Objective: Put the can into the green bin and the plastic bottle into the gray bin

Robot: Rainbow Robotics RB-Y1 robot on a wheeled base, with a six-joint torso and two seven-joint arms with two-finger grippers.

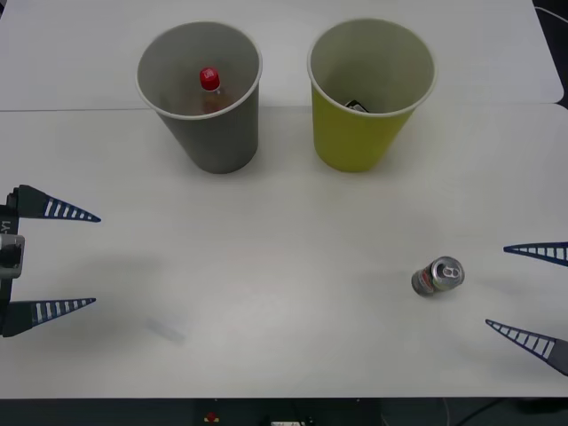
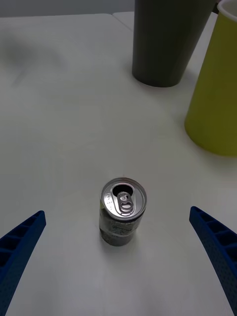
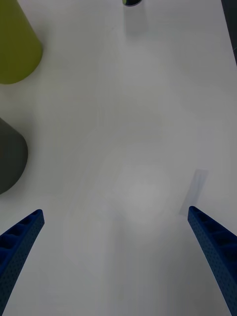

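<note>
Front view cuts both arms at its edges: left gripper [image 1: 87,259] and right gripper [image 1: 532,288] spread, holding nothing. White table [image 1: 284,266]. Plastic bottle [image 1: 210,87] stands inside the gray bin [image 1: 213,133]; beside it, the green bin [image 1: 359,133] holds something dark. Can [image 1: 437,277] stands upright near the right gripper.

The can [image 2: 123,211] stands upright on the white table [image 2: 64,123] ahead of the right gripper's [image 2: 118,256] spread fingers [image 2: 19,242], bins beyond.
</note>
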